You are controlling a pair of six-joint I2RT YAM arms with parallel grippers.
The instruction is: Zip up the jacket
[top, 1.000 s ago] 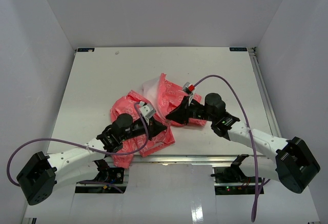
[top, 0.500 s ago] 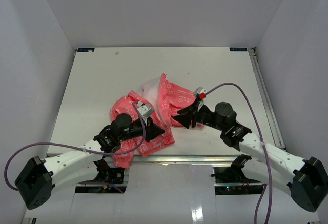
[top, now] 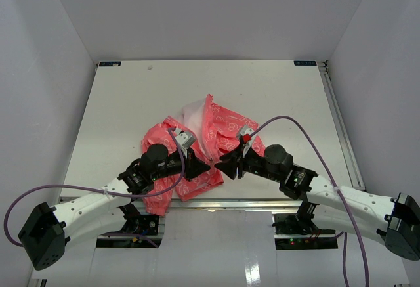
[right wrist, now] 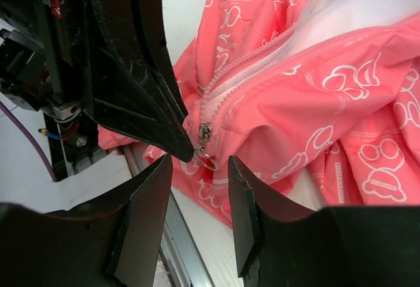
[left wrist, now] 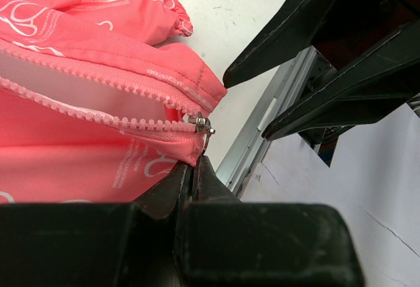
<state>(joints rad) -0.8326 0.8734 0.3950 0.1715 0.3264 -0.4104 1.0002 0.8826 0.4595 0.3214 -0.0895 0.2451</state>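
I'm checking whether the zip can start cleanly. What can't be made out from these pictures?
- Top view: the metal zipper slider and the bottom hem of the coral-pink printed jacket are hidden under the left gripper and right gripper.
- Left wrist view: how much hem the left gripper pinches, covered by its own fingers.
- Right wrist view: the zipper's upper end, cut off by the picture's edges.

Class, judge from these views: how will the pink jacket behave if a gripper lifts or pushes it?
Probably floppy: the jacket lies crumpled in folds, so it would likely sag and bunch rather than slide whole. Likely light, since the fabric looks thin. The small zipper pull hangs loose and may swing away.
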